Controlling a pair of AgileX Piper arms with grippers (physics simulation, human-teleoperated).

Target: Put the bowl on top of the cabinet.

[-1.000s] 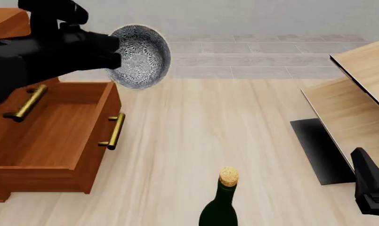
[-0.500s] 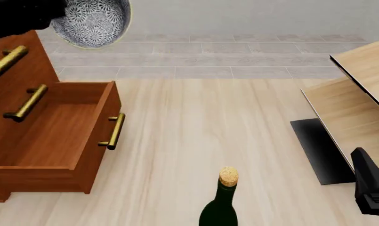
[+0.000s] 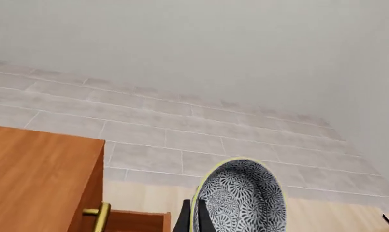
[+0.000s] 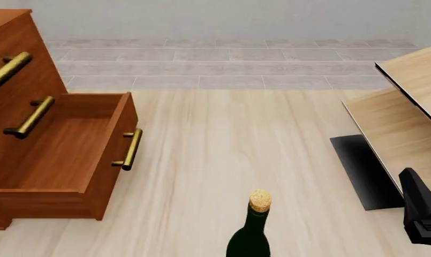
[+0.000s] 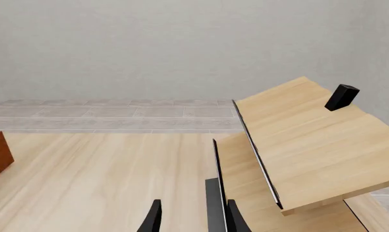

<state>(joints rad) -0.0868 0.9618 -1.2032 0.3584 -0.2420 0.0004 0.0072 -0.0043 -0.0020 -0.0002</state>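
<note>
Beside cabinet, bowl in left pincer.

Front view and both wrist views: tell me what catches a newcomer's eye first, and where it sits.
The reddish-brown wooden cabinet with brass bar handles fills the front view's left, one drawer pulled open. A dark green corked bottle stands at the near edge, and pale light-wood furniture with black edging lies on the right. The left wrist view shows the grey-white speckled bowl held on the left pincer, beside the cabinet's top.
</note>
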